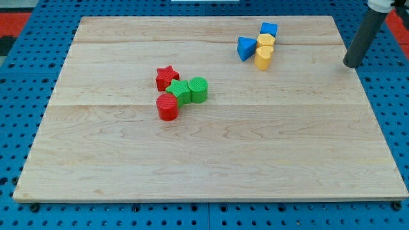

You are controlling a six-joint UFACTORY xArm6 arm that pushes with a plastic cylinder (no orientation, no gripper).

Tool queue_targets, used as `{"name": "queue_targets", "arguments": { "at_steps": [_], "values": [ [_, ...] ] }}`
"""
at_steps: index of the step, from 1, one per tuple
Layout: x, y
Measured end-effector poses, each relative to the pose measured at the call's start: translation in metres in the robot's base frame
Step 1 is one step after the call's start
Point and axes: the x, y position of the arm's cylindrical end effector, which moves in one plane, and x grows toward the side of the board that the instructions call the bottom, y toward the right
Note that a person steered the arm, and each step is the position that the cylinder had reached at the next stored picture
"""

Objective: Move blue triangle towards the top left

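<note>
The blue triangle (245,48) lies on the wooden board (211,160) towards the view's top right. It touches a yellow block (263,57) on its right, with a second yellow block (266,41) and a blue cube (269,29) just above. My tip (351,64) is at the board's right edge, well to the right of this cluster and apart from every block.
Near the board's middle left sits a second cluster: a red star (167,78), a green star (180,91), a green cylinder (199,89) and a red cylinder (167,107). A blue pegboard (19,96) surrounds the board.
</note>
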Motion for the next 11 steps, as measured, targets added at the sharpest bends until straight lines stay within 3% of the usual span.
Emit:
{"name": "queue_targets", "arguments": {
  "at_steps": [4,5,6,7,8,10,11],
  "values": [
    [-0.010,-0.009],
    [-0.054,-0.074],
    [-0.032,-0.144],
    [-0.040,-0.199],
    [-0.066,-0.235],
    [-0.096,-0.398],
    [-0.112,-0.450]
  ]
}}
